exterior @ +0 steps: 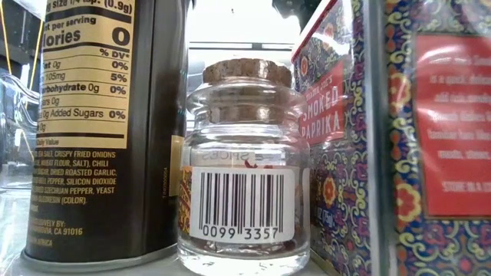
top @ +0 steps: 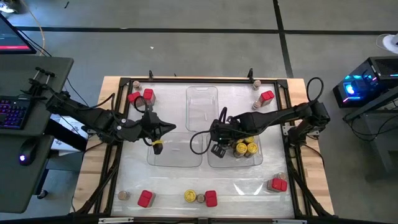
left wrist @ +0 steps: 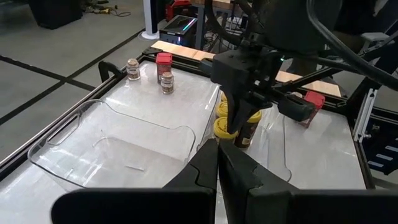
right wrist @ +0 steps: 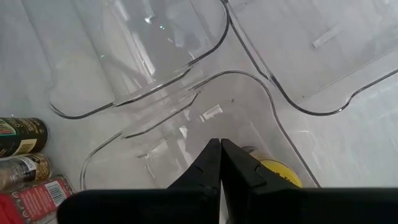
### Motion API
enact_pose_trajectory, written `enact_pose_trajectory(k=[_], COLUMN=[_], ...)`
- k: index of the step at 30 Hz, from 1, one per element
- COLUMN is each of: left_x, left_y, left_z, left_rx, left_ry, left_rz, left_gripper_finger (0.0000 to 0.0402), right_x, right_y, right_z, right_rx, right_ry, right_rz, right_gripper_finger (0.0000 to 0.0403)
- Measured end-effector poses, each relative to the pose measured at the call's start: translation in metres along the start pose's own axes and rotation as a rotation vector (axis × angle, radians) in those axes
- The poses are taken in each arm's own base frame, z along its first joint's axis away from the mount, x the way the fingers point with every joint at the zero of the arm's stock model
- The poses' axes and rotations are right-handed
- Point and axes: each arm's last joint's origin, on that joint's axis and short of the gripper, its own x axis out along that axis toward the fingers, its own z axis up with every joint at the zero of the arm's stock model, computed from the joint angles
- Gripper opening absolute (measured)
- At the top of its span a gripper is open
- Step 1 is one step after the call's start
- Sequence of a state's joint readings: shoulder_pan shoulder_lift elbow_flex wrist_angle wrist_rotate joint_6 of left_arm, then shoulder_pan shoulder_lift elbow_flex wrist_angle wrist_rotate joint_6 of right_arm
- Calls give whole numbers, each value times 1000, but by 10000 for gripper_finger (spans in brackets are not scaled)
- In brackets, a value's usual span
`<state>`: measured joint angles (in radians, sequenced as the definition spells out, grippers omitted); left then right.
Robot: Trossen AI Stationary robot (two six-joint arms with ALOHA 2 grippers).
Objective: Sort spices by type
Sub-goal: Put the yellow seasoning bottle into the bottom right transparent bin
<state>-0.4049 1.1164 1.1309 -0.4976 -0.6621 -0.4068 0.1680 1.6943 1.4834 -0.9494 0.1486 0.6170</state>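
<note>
My right gripper (top: 217,146) (right wrist: 221,163) is shut and low over the right clear tray (top: 214,163), next to the yellow-lidded jars (top: 245,148) standing in it. One yellow lid (right wrist: 277,173) shows right beside its fingers. My left gripper (top: 166,127) (left wrist: 217,169) is shut and empty above the left clear tray (top: 177,158), pointing at the right gripper (left wrist: 239,118). No yellow-lidded thing (top: 157,147) lies in that tray. Red boxes (top: 148,94), tan jars (top: 256,106) and more spices stand around the table's edges. My right gripper's shut fingers (left wrist: 239,121) stand upright, pointing down from above, close against a yellow-lidded jar (left wrist: 222,127) in the right tray. I cannot tell whether they touch it.
A third clear tray (top: 202,102) lies at the far middle. Along the near edge stand a red box (top: 145,198), a yellow-lidded jar (top: 189,196), a tan jar (top: 200,198) and a red box (top: 211,198). The low view is filled by a cork-stoppered jar (exterior: 245,161).
</note>
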Motion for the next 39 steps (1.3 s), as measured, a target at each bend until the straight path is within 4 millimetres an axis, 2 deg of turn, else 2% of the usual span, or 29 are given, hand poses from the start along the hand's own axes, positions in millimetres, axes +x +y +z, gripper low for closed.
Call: enact_pose_trajectory(k=[39], left_x=[0], left_y=[0], left_z=[0], left_rx=[-1], left_ry=[0], left_rz=[0], left_gripper_finger=[0], right_x=[0], right_y=[2], right_z=[3], right_rx=[-2], right_ry=[-32], right_rz=[26], right_gripper_finger=[0])
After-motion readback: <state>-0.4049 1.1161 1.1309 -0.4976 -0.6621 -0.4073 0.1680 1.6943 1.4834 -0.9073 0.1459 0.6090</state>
